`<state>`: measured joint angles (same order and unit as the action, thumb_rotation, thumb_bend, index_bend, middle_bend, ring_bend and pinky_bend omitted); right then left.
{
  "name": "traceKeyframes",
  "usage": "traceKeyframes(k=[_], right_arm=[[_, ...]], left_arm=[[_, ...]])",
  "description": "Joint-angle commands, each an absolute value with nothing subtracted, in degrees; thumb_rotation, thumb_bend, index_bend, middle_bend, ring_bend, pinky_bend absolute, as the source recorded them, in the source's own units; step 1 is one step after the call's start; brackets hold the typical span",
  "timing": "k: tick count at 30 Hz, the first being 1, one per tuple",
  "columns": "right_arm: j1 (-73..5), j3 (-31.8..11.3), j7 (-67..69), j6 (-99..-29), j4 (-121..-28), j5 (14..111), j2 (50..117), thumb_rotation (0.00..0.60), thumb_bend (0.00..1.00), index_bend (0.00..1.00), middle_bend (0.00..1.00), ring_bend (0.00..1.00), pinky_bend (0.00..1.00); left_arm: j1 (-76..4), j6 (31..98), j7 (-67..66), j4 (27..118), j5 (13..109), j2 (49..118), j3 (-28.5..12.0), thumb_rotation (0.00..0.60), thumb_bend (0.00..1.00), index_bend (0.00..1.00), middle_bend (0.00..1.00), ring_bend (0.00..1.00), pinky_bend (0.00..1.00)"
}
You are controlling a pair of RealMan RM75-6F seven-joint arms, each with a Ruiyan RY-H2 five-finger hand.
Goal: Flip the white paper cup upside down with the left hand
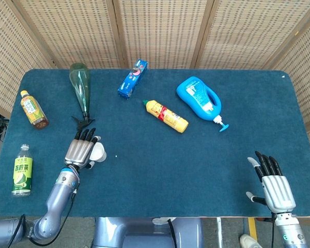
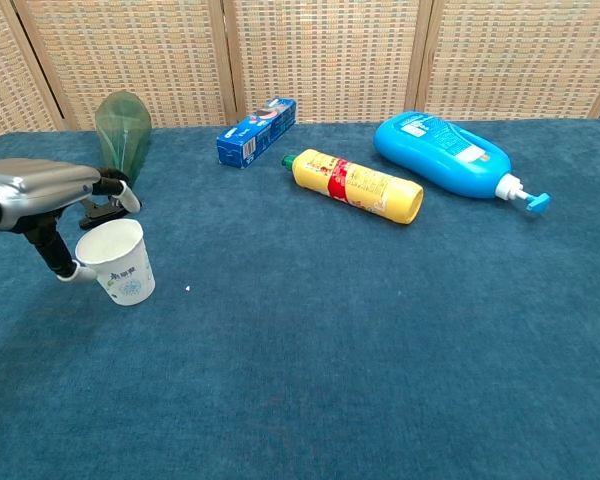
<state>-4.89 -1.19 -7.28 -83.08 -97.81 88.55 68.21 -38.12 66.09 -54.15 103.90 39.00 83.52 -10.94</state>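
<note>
The white paper cup (image 2: pixel 118 262) stands upright on the blue table (image 1: pixel 165 170), mouth up, at the near left. In the head view the cup (image 1: pixel 98 152) is partly hidden behind my left hand (image 1: pixel 81 151). That left hand (image 2: pixel 46 190) reaches over the cup's left side with its fingers stretched out behind the cup, and its thumb touches the cup's left wall. It has no grip around the cup. My right hand (image 1: pixel 275 187) lies open and empty at the table's near right edge, far from the cup.
A green spray bottle (image 2: pixel 120 125) lies just behind the cup, its black trigger close to my left hand. Two tea bottles (image 1: pixel 34 109) (image 1: pixel 22 170) sit at the left edge. A blue box (image 2: pixel 257 132), a yellow bottle (image 2: pixel 358 185) and a blue detergent bottle (image 2: pixel 445 152) lie further back.
</note>
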Motion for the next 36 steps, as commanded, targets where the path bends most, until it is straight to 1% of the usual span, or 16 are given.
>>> traceKeyframes(k=[1,4,9,16,21,26,31,36], right_arm=[[-4.9,-1.1,-7.2,-83.0,-97.8,88.7,68.2,0.6,0.08,0.0,0.0,0.0,0.0],[-4.9,-1.0,-7.3,-83.0,-97.9,88.8,68.2,0.6,0.08,0.0,0.0,0.0,0.0],[-4.9,-0.8,-7.4,-82.8,-97.9,89.0,68.3,0.6,0.08,0.0,0.0,0.0,0.0],[-4.9,-0.9,-7.1,-83.0,-98.0,88.9,68.2,0.6,0.08,0.0,0.0,0.0,0.0],[-4.9,-0.8,-7.4,-83.0,-98.0,89.0,68.3,0.6,0.08,0.0,0.0,0.0,0.0],[-4.9,-0.8,-7.6,-83.1,-97.9,89.1,68.4,0.6,0.08,0.0,0.0,0.0,0.0],[-4.9,-0.7,-7.8,-82.9,-97.9,89.1,68.6,0.6,0.08,0.0,0.0,0.0,0.0],[-4.9,-0.7,-8.0,-82.8,-97.7,89.0,68.8,0.6,0.08,0.0,0.0,0.0,0.0]], left_arm=[[-38.7,66.3,-53.9,102.9,38.6,83.9,-10.4,0.6,0.25,0.21,0.0,0.0,0.0],[-39.1,66.7,-52.9,101.8,39.3,84.6,-10.0,0.6,0.26,0.24,0.0,0.0,0.0],[-39.6,66.6,-51.2,100.5,40.3,85.5,-9.0,0.6,0.32,0.28,0.0,0.0,0.0],[-39.6,66.2,-47.3,101.2,41.3,84.8,-8.8,0.6,0.32,0.31,0.0,0.0,0.0],[-38.3,64.8,-39.9,102.5,44.3,83.7,-9.3,0.6,0.32,0.32,0.0,0.0,0.0],[-36.7,61.5,-29.7,102.7,47.7,83.5,-9.8,0.6,0.31,0.33,0.0,0.0,0.0],[-35.1,59.8,-19.9,99.5,54.0,85.6,-9.4,0.6,0.31,0.34,0.0,0.0,0.0],[-34.4,59.9,-15.0,96.0,58.0,88.0,-8.9,0.6,0.31,0.36,0.0,0.0,0.0]])
